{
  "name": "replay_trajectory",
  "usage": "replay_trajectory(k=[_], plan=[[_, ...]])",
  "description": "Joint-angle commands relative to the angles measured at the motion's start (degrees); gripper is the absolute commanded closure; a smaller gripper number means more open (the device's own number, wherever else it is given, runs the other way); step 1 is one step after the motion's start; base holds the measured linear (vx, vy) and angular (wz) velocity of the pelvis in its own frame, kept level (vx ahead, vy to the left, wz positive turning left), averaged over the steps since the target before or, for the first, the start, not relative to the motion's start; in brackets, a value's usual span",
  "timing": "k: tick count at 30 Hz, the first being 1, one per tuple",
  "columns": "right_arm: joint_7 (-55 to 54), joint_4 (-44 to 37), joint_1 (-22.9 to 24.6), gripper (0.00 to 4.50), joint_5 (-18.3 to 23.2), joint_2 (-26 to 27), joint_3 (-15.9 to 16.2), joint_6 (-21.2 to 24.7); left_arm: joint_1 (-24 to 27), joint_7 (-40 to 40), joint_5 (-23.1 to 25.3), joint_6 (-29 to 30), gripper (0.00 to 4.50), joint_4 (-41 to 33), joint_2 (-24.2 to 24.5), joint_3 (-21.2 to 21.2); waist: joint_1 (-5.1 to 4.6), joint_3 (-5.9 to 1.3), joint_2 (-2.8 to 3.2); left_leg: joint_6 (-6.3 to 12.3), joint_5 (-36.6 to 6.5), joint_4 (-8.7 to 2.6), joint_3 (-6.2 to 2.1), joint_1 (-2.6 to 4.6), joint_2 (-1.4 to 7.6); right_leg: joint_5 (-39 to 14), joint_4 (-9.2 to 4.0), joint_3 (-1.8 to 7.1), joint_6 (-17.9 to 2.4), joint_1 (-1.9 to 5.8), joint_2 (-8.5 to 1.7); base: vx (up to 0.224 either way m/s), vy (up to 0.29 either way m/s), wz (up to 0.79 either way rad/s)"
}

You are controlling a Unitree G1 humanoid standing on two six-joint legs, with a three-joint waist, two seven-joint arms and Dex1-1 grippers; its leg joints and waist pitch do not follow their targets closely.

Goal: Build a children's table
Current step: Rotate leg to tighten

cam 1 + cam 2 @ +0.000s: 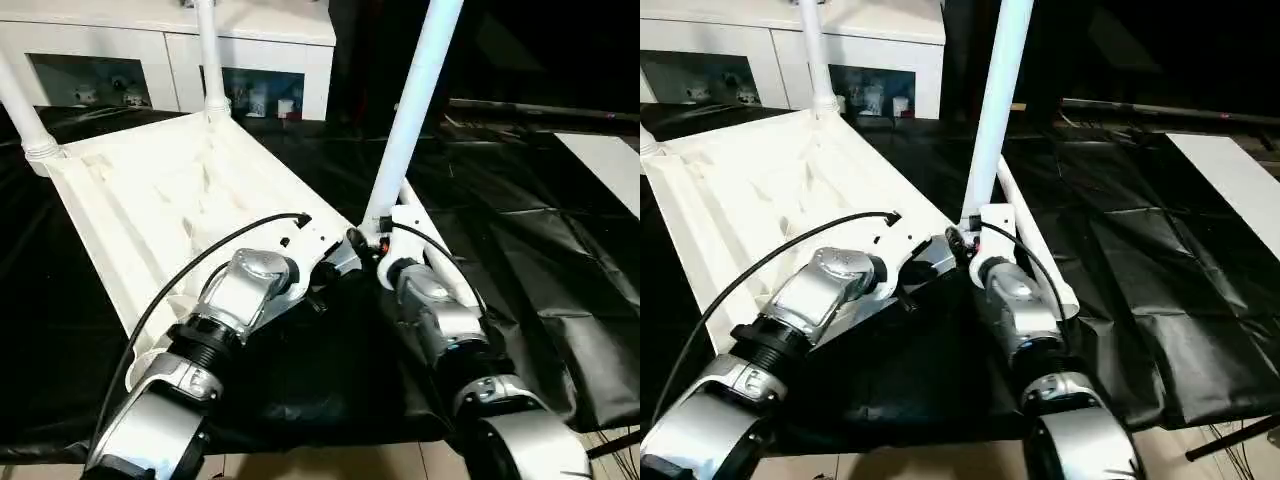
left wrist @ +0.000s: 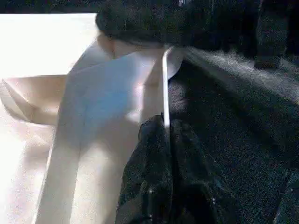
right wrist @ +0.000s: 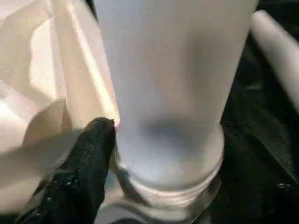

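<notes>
The children's table lies upside down on the black cloth, its white ribbed underside (image 1: 150, 200) facing up. Two white legs (image 1: 210, 60) (image 1: 25, 120) stand in the far corner sockets. A third leg (image 1: 415, 110) rises, leaning slightly, from the near right corner socket (image 3: 168, 186). My right gripper (image 1: 375, 240) is at that leg's base. My left gripper (image 2: 164, 127) is shut on the thin near rim (image 2: 164, 84) of the top, just left of that corner. Another white leg (image 1: 1040, 250) lies on the cloth beside my right forearm.
A white cabinet (image 1: 170, 60) with glass doors stands behind the work table. A flat white board (image 1: 610, 160) lies at the far right on the black cloth (image 1: 540, 260). The cloth's front edge (image 1: 330, 435) runs just under my forearms, with pale floor below.
</notes>
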Motion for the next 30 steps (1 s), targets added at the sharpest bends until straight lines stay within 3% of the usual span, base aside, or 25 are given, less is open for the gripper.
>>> replay_trajectory(k=[1, 4, 5, 6, 9, 15, 22, 23, 27, 29, 30], plan=[[4.3, -0.2, 0.7, 0.83, -0.4, -0.6, 1.9, 0.7, 1.6, -3.0, 0.4, -0.8, 4.50, 0.8, 0.9, -2.4, 0.24, -2.98, 0.71, 0.63, -14.1, -3.73, -0.03, -0.39, 0.97, -13.2, -4.66, 2.40, -8.0, 2.53, -2.90, 0.000, 0.000, 0.00], [15.7, -5.8, 2.9, 0.73, -2.2, -6.0, 6.4, 0.4, 3.8, -10.9, -0.2, -1.8, 4.50, -4.0, 5.3, -4.8, 0.41, -3.05, 1.20, 1.38, -11.8, -3.51, 0.04, -0.44, 1.11, -8.7, -4.22, 2.37, -9.6, 2.96, -2.93, 0.000, 0.000, 0.00], [21.7, -8.8, 4.5, 0.73, -2.9, -8.8, 8.9, 0.3, 4.6, -13.5, 0.0, -2.4, 4.50, -5.7, 7.5, -5.7, 0.41, -3.09, 1.19, 1.75, -11.0, -3.31, 0.25, -0.18, 1.15, -6.7, -4.05, 2.46, -10.7, 2.78, -2.83, 0.000, 0.000, 0.00], [22.0, -8.9, 4.6, 0.73, -2.9, -8.9, 9.1, 0.3, 4.6, -13.6, 0.0, -2.4, 4.50, -5.7, 7.6, -5.7, 0.58, -3.22, 1.11, 2.01, -10.1, -3.24, 0.14, -0.26, 1.17, -5.0, -3.79, 2.39, -11.0, 3.20, -2.80, 0.000, 0.000, 0.00], [29.2, -12.8, 6.7, 0.73, -3.8, -13.2, 12.0, 0.6, 5.6, -18.2, -1.0, -2.9, 4.50, -7.6, 10.5, -6.2, 0.86, -3.10, 1.40, 3.07, -9.0, -3.12, 0.33, -0.06, 1.13, -2.0, -3.54, 2.40, -12.8, 3.13, -2.67, 0.000, 0.000, 0.00], [38.3, -17.7, 8.1, 0.73, -1.5, -17.6, 12.3, 1.1, 7.4, -27.2, -3.6, -6.0, 4.50, -11.3, 15.6, -7.1, 1.17, -3.06, 1.38, 1.92, -12.6, -3.42, 0.21, 0.09, 1.35, -7.6, -3.83, 2.49, -12.5, 3.16, -3.02, 0.000, 0.000, 0.00], [42.7, -21.3, 9.4, 0.73, 0.4, -18.8, 12.7, 2.6, 8.6, -31.2, -4.5, -5.0, 4.50, -14.0, 18.3, -7.1, 1.49, -3.11, 1.46, 1.70, -10.6, -3.28, 0.32, 0.16, 1.24, -5.4, -3.46, 2.50, -13.4, 3.14, -2.92, 0.000, 0.000, 0.00], [42.7, -21.3, 9.4, 1.00, 0.4, -18.8, 12.7, 2.6, 8.6, -31.2, -4.5, -5.0, 4.50, -14.0, 18.3, -7.1, 1.49, -3.11, 1.46, 1.70, -10.6, -3.28, 0.32, 0.16, 1.24, -5.4, -3.46, 2.50, -13.4, 3.14, -2.92, 0.000, 0.000, 0.00], [42.9, -20.8, 9.6, 1.12, 0.2, -17.7, 12.7, 2.9, 8.5, -31.1, -4.5, -5.1, 4.50, -13.8, 18.3, -7.2, 1.53, -3.19, 1.38, 1.81, -9.5, -3.14, 0.32, 0.09, 1.15, -4.3, -3.27, 2.50, -13.4, 3.23, -2.92, 0.000, 0.000, 0.00], [43.0, -20.8, 9.7, 1.41, 0.3, -17.5, 12.5, 3.3, 8.6, -31.3, -4.6, -5.0, 4.50, -14.0, 18.4, -7.3, 1.53, -3.21, 1.78, 1.63, -9.3, -3.09, 0.31, 0.18, 1.15, -3.5, -3.18, 2.48, -13.6, 3.19, -2.86, 0.000, 0.000, 0.00], [43.0, -20.9, 9.7, 1.48, 0.3, -17.5, 12.5, 3.4, 8.7, -31.3, -4.7, -4.9, 4.50, -14.1, 18.5, -7.3, 1.50, -3.23, 1.68, 1.64, -9.4, -3.07, 0.35, 0.20, 1.12, -3.2, -3.22, 2.49, -13.6, 3.21, -2.83, 0.000, 0.000, 0.00]])
